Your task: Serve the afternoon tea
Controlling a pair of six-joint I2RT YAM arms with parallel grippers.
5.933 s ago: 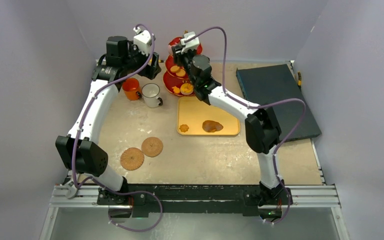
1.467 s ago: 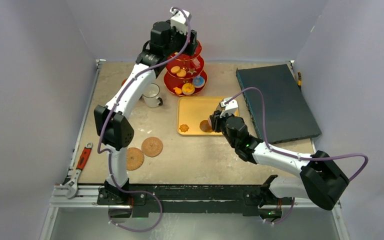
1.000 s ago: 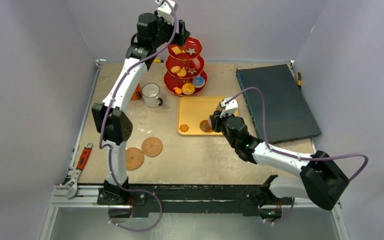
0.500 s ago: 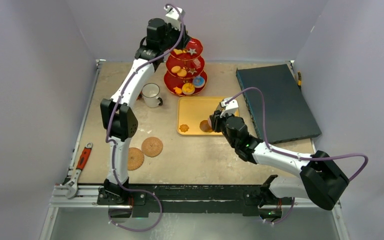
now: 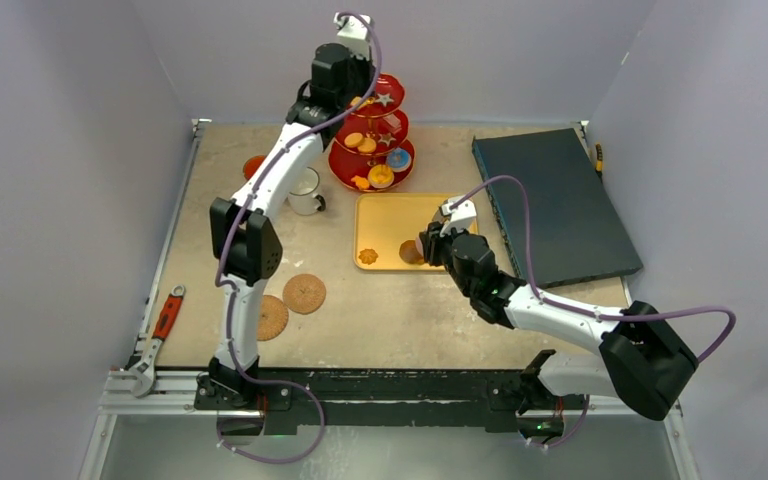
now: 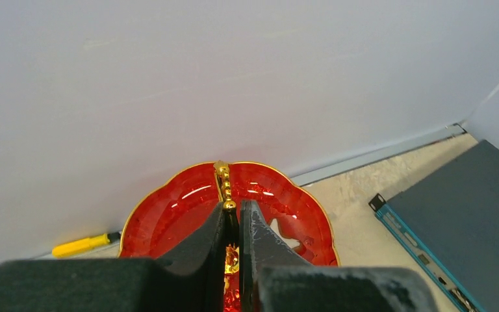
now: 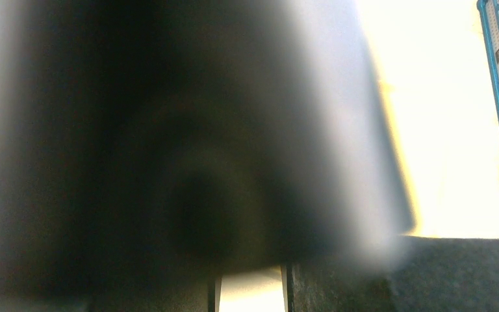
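Red three-tier stand (image 5: 338,160) upright at the far middle of the counter (image 5: 410,310), close to the back wall. On its tiers, small pastries and biscuits (image 5: 381,176): orange rounds, a blue one, pale stars on the top plate. Gold handle (image 6: 223,185) rising from the top tier, clamped between the left fingers (image 6: 203,250), closed tight on it.

White mug (image 5: 306,193) just left of the stand's bottom tier. Orange mug (image 5: 253,165) further left, partly hidden behind the left arm.

Yellow tray (image 5: 385,215) just in front of the stand, carrying a brown pastry (image 5: 410,252) at its near right and a small biscuit (image 5: 367,256) at its near left. Right fingers (image 7: 429,276) raised above the tray, near the brown pastry. Only a dark blur up close in the right wrist view, so cannot tell what they are gripping.

Further out:
- two round woven mats (image 5: 304,292) on the near left of the counter
- a dark flat box (image 5: 555,200) along the right side
- a red-handled wrench (image 5: 160,325) at the left edge
- a yellow-handled tool (image 6: 81,245) by the back wall
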